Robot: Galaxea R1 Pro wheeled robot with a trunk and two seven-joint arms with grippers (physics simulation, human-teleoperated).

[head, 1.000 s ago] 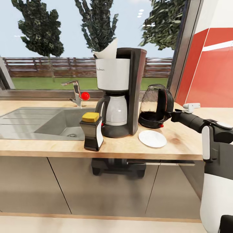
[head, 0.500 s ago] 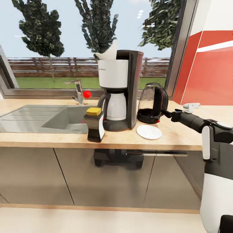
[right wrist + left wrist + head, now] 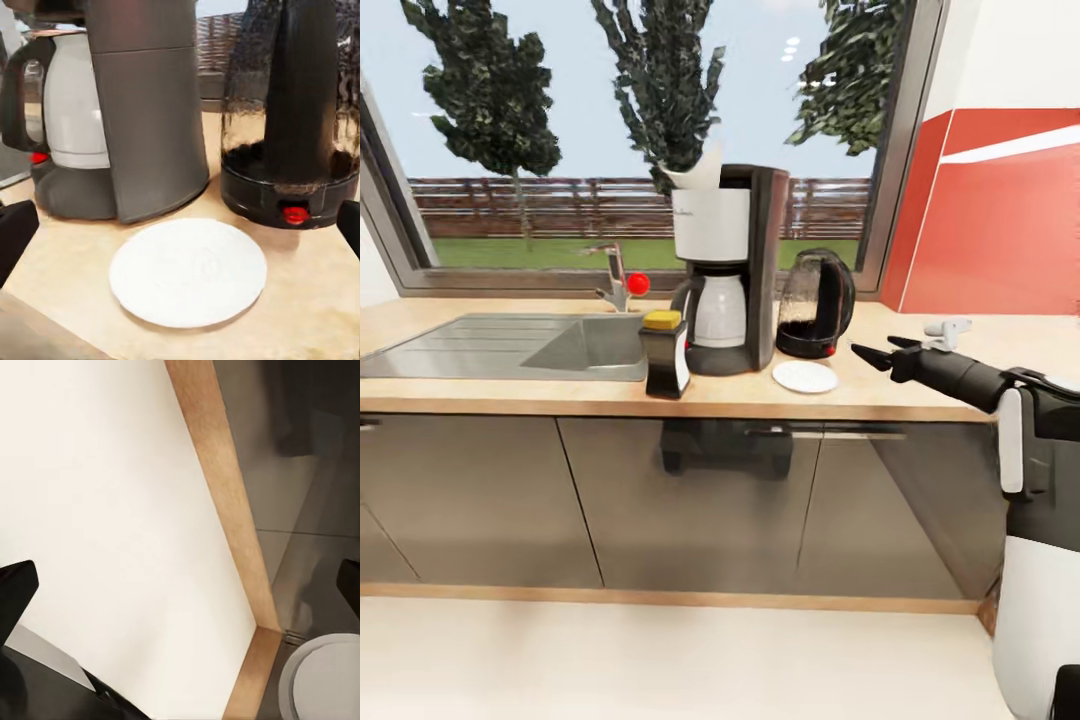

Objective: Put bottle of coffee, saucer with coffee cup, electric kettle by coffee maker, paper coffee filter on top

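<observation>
We look across a wooden countertop [image 3: 880,395] under a wide window. The coffee maker [image 3: 728,270] stands upright in the middle, with a white paper filter [image 3: 698,168] poking out of its top. Just in front of it and toward the sink [image 3: 510,345] stands the coffee bottle [image 3: 665,352], dark with a yellow cap. On the other side of the coffee maker sits the electric kettle [image 3: 815,305], close beside it, and the white saucer [image 3: 805,376] lies flat on the counter in front of the two, with nothing on it.

Our right gripper [image 3: 868,354] hovers above the counter's front edge, apart from the saucer and the kettle, its two fingers spread and holding nothing. From the right wrist we see the saucer [image 3: 187,271], the coffee maker [image 3: 142,112] and the kettle [image 3: 296,120] straight ahead between the parted fingertips [image 3: 15,232].

From the left wrist we see pale floor [image 3: 112,510], a wooden baseboard strip [image 3: 225,502] and grey cabinet fronts [image 3: 300,510]; the left gripper's [image 3: 180,589] dark fingertips [image 3: 13,589] sit far apart, released and empty.
</observation>
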